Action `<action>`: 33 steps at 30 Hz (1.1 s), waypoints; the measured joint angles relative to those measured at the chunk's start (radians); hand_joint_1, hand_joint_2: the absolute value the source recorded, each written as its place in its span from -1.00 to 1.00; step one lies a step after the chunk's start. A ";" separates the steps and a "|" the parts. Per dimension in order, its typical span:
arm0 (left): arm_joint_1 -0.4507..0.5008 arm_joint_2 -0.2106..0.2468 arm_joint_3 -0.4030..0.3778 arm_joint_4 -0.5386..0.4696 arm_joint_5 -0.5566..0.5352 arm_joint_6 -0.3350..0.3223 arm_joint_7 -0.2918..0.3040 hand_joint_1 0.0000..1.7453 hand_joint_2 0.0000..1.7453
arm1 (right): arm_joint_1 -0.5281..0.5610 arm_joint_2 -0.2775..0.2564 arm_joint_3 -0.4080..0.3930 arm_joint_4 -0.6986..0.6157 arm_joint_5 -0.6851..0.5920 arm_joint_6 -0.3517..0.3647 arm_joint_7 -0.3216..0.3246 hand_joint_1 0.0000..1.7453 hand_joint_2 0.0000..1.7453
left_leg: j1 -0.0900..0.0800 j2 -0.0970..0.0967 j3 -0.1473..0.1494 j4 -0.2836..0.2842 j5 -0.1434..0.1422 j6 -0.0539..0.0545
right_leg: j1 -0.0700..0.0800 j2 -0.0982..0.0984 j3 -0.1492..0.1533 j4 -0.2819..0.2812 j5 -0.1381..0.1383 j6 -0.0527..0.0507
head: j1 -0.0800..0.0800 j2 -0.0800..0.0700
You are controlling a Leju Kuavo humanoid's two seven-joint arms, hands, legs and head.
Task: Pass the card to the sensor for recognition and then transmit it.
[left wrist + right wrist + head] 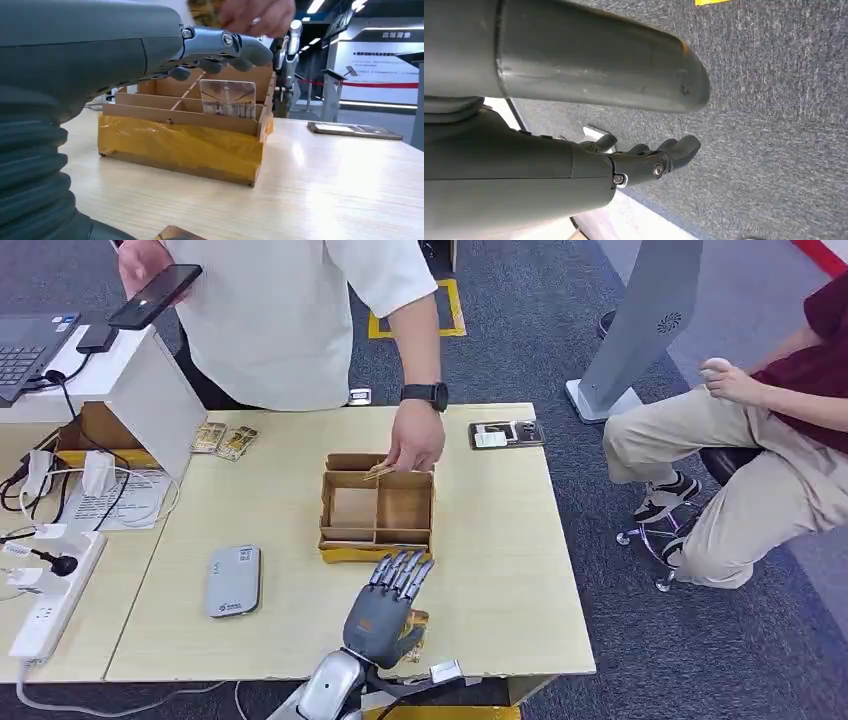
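one card stands upright in the cardboard box on the counter, just ahead of the left hand, fingers spread and empty; right hand hangs far off, open, empty.

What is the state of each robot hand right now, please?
Left hand: open, fingers stretched toward the cardboard box, holding nothing.
Right hand: hangs over the carpet, holding nothing; open.

Sitting on the table: one cardboard box, one grey sensor, one laptop, two people standing or sitting nearby.
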 joint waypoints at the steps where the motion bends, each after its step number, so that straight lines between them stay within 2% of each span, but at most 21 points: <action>1: 0.001 0.001 0.000 0.000 0.002 0.000 0.000 -1.00 1.00 | 0.000 0.000 0.000 0.000 0.000 0.000 0.000 -1.00 -1.00 | 0.000 0.000 0.000 0.000 0.000 0.000 | 0.000 0.000 0.000 0.000 0.000 0.000 | 0.000 0.000; 25: 0.022 0.004 0.000 -0.023 -0.011 0.000 -0.011 -1.00 1.00 | 0.002 0.000 0.000 0.000 -0.003 -0.004 0.000 -1.00 -1.00 | 0.000 0.000 0.000 0.000 0.000 0.000 | 0.000 0.000 0.000 0.000 0.000 0.000 | 0.000 0.000; 33: 0.055 0.005 0.023 -0.142 -0.022 0.000 -0.051 -1.00 1.00 | 0.003 0.000 0.000 0.000 -0.011 -0.008 0.002 -1.00 -1.00 | 0.000 0.000 0.000 0.000 0.000 0.000 | 0.000 0.000 0.000 0.000 0.000 0.000 | 0.000 0.000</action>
